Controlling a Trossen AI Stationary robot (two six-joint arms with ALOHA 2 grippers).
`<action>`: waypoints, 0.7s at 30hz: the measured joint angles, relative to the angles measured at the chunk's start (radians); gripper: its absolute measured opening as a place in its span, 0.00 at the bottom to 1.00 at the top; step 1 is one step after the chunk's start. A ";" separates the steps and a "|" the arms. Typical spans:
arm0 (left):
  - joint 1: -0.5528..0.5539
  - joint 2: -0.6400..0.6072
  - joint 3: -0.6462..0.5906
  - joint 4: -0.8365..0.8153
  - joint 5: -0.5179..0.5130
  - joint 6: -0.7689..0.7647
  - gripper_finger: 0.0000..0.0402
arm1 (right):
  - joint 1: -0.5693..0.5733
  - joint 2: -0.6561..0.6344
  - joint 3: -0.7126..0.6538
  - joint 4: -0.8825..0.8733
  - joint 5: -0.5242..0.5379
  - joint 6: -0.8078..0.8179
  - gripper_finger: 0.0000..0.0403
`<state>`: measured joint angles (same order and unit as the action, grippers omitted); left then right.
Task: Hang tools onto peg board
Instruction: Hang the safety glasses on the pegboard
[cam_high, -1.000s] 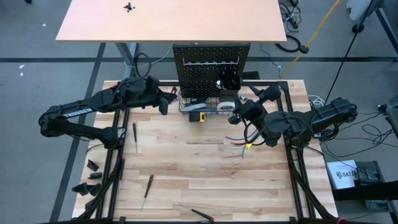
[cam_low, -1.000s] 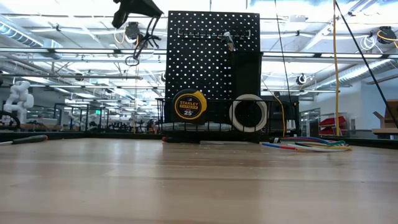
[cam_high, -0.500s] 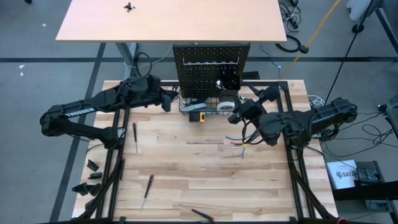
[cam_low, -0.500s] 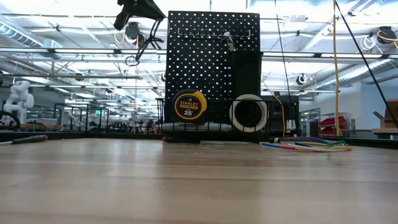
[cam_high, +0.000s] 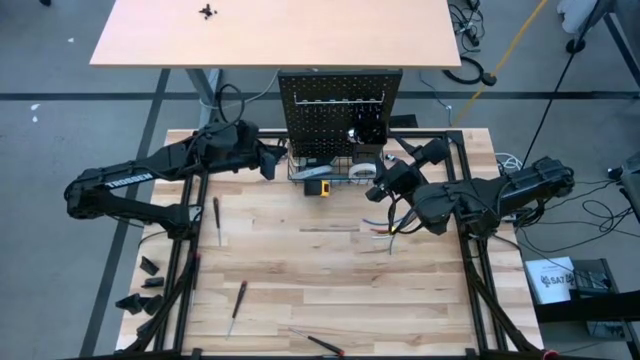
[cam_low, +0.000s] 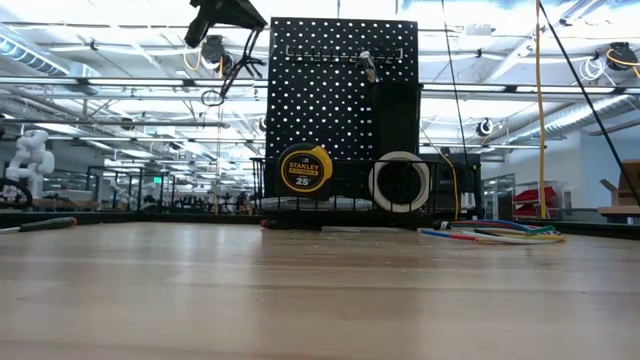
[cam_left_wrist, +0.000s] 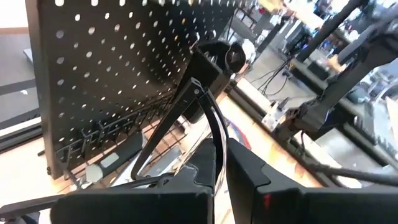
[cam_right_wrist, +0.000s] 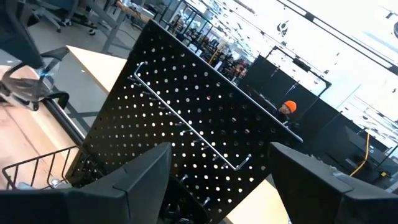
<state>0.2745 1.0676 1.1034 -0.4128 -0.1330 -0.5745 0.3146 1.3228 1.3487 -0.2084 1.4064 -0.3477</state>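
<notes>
The black peg board (cam_high: 340, 110) stands upright at the table's far edge. Its wire basket (cam_high: 330, 172) holds a yellow tape measure (cam_low: 304, 168) and a white tape roll (cam_low: 399, 182). A silver tool (cam_low: 368, 65) hangs on the board beside the small black bin (cam_low: 397, 110). My left gripper (cam_high: 268, 162) is high up at the board's left edge, shut on a dark tool with two thin splayed handles, seemingly pliers (cam_left_wrist: 196, 93). My right gripper (cam_high: 385, 180) is open and empty at the basket's right end, facing the board (cam_right_wrist: 186, 124). My left gripper pinches one thin handle of the dark tool (cam_left_wrist: 217, 140) between its two shut fingers. The fingers point roughly level toward the board from the table's left. The tool is lifted clear and reaches ahead of the fingers, its other handle (cam_left_wrist: 155, 149) slanting free.
Screwdrivers lie on the table at the left (cam_high: 217, 218), near left (cam_high: 237, 305) and near edge (cam_high: 320, 345). A bundle of coloured wires (cam_high: 385, 225) lies under my right arm. Small black parts (cam_high: 150, 270) lie at the left edge. A person (cam_right_wrist: 287, 107) shows beyond the board.
My left gripper has moved a little toward the table's right, closer to the peg board's left edge, still shut on the dark tool.
</notes>
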 joint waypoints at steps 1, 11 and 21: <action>0.000 0.001 0.000 0.013 -0.006 -0.017 0.05 | -0.002 0.000 0.000 0.000 0.000 0.000 0.65; -0.010 0.114 0.000 0.241 -0.091 -0.048 0.05 | -0.021 0.000 0.000 -0.015 0.010 -0.007 0.65; -0.005 0.160 0.000 0.254 -0.158 -0.073 0.05 | -0.020 -0.077 -0.002 -0.014 0.080 0.033 0.65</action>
<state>0.2691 1.2274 1.1038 -0.1588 -0.2906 -0.6472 0.2943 1.2461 1.3472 -0.2223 1.4864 -0.3149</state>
